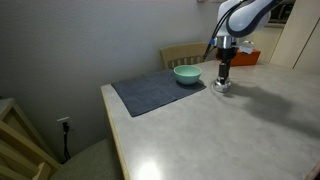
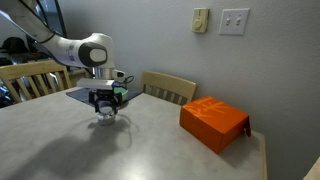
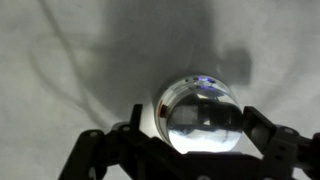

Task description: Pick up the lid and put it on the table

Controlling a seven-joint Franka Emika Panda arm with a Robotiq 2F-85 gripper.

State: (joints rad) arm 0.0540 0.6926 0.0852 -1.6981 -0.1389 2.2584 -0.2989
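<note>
The small silvery metal lid (image 1: 221, 88) rests on the pale table (image 1: 250, 130) just past the mat's corner; it shows in both exterior views (image 2: 106, 114). In the wrist view the domed lid (image 3: 200, 112) lies between my two black fingers on the table (image 3: 80, 50). My gripper (image 3: 196, 128) is straight above it, fingers down on either side. The right finger is at the lid's rim and a small gap shows at the left finger. It points down in both exterior views (image 1: 224, 78) (image 2: 106, 104).
A teal bowl (image 1: 186, 74) stands on a dark grey cloth mat (image 1: 150, 92) beside the lid. An orange box (image 2: 213, 122) sits near the table's corner. Wooden chairs (image 2: 170, 87) (image 2: 30, 75) stand at the table's edges.
</note>
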